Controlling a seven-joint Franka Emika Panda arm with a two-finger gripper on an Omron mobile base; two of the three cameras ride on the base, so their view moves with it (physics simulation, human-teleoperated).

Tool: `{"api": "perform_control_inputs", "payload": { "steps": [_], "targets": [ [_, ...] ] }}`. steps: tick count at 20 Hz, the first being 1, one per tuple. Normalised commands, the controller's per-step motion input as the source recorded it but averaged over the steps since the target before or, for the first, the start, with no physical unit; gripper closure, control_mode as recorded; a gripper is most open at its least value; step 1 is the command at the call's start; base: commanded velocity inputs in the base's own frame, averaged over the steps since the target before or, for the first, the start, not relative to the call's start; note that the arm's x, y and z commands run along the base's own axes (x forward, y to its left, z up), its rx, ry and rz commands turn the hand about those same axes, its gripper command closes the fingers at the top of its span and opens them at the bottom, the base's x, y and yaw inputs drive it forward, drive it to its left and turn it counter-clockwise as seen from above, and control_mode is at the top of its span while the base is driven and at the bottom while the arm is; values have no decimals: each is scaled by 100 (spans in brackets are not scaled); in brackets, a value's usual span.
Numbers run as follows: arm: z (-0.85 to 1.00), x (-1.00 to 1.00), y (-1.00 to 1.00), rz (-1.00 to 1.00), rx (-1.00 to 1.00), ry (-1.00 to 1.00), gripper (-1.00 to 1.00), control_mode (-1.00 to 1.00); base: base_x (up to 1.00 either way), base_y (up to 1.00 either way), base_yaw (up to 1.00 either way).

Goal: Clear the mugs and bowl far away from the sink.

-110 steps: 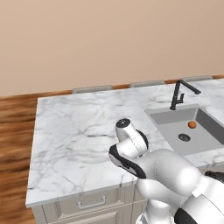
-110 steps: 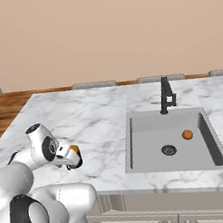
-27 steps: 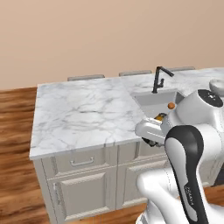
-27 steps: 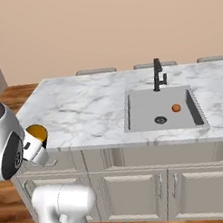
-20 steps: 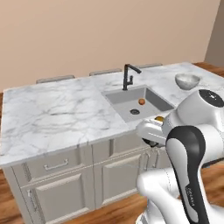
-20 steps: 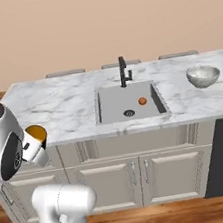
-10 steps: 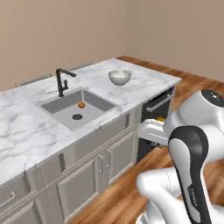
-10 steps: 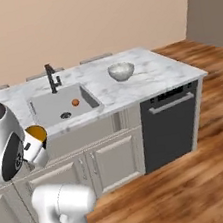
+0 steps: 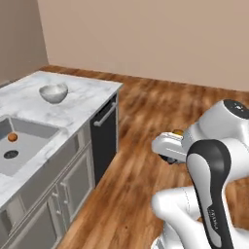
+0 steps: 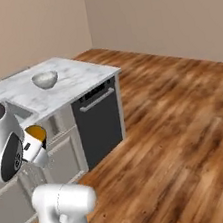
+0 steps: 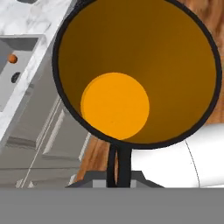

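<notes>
Driving past the sink (image 9: 19, 146), the base has swung toward the counter's (image 9: 92, 97) far end by the bowl (image 9: 53, 92); the hand (image 11: 117, 173) stays clamped on the mug (image 11: 135, 70), carried off the counter beside the sink.

Nothing readable here but the small FRANKA on my arm, no other labels, brands or numbers. The marble counter (image 9: 92, 99), the black dishwasher (image 10: 101, 122) front and the walls are all plain.

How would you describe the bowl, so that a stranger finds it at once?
Look at the white marble counter above the black dishwasher. The whitish-grey marbled round bowl stands there, beside the grey sink. It is wide and shallow, unlike the small orange ball in the sink.
</notes>
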Motion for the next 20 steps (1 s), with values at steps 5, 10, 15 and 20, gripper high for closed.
{"api": "perform_control_inputs", "payload": {
  "steps": [5,10,15,20],
  "targets": [
    [0,0,0,0,0,0,100,100,-1,-37,-67],
    [0,0,0,0,0,0,100,100,0,-35,-65],
    [0,0,0,0,0,0,100,100,0,-27,-60],
    [0,0,0,0,0,0,100,100,0,-21,-58]
  ]
}}
